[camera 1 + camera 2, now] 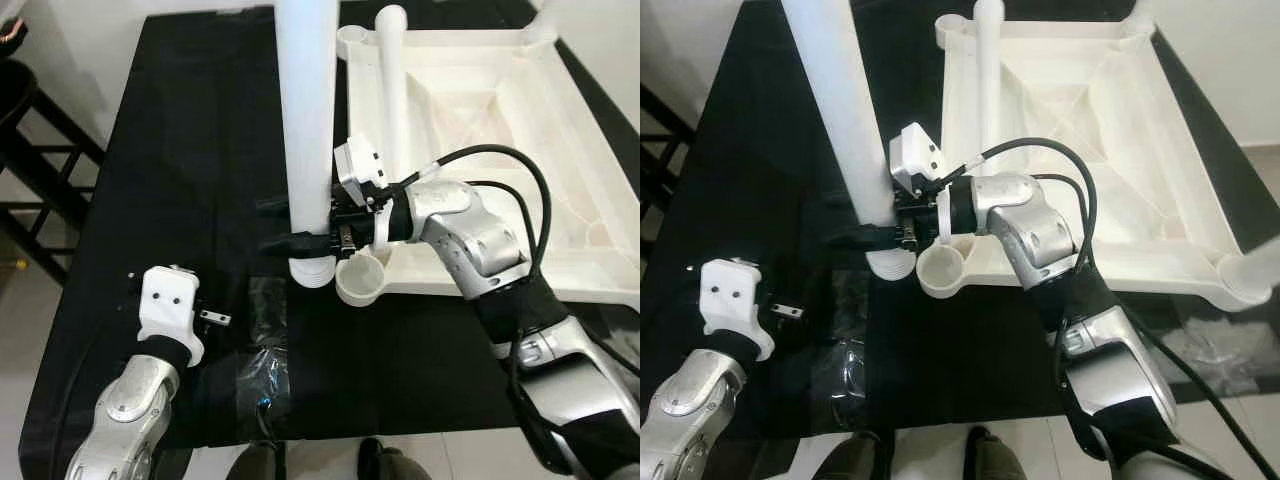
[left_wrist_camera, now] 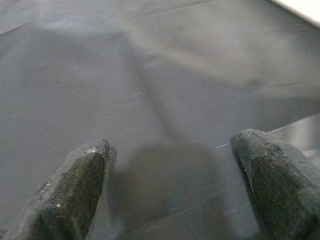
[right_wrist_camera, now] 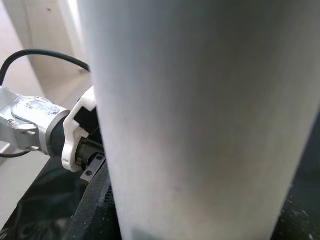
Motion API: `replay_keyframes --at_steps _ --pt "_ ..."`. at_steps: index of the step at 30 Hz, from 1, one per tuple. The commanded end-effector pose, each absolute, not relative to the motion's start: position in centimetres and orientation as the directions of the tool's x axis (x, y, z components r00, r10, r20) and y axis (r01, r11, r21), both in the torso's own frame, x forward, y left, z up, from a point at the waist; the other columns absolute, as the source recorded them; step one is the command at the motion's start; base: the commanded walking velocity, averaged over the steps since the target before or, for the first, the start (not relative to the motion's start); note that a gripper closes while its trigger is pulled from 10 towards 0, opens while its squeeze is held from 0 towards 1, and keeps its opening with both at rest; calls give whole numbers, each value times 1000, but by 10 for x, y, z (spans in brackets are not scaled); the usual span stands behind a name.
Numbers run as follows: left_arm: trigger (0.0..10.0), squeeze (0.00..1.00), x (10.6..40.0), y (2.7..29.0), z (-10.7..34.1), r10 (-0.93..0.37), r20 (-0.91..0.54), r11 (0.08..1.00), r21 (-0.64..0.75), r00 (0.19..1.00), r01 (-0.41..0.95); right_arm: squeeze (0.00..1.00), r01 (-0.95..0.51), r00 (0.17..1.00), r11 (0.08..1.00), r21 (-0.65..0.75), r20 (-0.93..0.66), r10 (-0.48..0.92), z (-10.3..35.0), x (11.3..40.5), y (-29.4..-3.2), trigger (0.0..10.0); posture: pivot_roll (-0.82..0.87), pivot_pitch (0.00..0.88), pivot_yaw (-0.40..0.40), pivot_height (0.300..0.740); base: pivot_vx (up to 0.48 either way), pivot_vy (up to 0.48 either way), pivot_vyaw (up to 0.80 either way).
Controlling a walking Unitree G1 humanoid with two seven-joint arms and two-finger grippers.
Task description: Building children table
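The left half of the black tabletop [image 1: 180, 150] lies bare, wide room for a hand to pass. An upright white leg [image 1: 306, 130] stands mid-table, gripped low by the right end effector [image 1: 290, 225], whose arm reaches across from the right and blocks that side. The upturned white table top [image 1: 590, 170] fills the right half, a second leg [image 1: 391, 90] standing at its far corner and an open socket [image 1: 362, 279] at its near one. The left end effector [image 2: 170, 185], fingers apart, hovers over bare cloth at the near left, beside crinkled plastic wrap [image 1: 262, 370].
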State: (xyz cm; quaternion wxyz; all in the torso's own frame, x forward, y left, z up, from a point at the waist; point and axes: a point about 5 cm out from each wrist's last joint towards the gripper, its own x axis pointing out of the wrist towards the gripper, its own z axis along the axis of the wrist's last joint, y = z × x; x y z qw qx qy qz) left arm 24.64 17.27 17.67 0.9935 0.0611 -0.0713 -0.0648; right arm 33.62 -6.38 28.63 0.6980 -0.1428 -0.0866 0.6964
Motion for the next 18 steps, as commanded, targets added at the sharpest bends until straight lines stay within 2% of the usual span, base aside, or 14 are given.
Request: replay_keyframes --at_steps 1,5,9,10,14,18 --pt "10000 0 243 175 173 -123 107 984 139 987 107 0 -929 -3 -25 -368 -62 998 295 336 -57 10000 2 345 -3 740 0 0 0" --pt "10000 0 243 174 174 -135 109 984 131 985 120 0 -928 6 -19 -373 -63 998 296 338 -57 10000 2 340 -2 740 0 0 0" --pt "10000 0 242 174 175 -144 108 983 133 984 130 0 -925 -13 -46 -378 -89 996 292 336 -56 10000 1 336 -3 740 0 -448 0" --pt "10000 0 244 174 177 -138 116 984 129 984 123 0 -924 -50 -82 -372 -95 994 288 329 -56 10000 0 327 -4 740 0 -454 0" --pt "10000 0 245 173 178 -132 126 986 117 983 118 0 -926 -71 -95 -366 -80 994 289 326 -56 10000 0 321 -3 740 0 -453 0" --pt "10000 0 246 175 180 -109 139 990 106 984 95 0 -930 -82 -92 -357 -43 996 294 325 -58 10000 -2 310 -1 740 0 0 0"
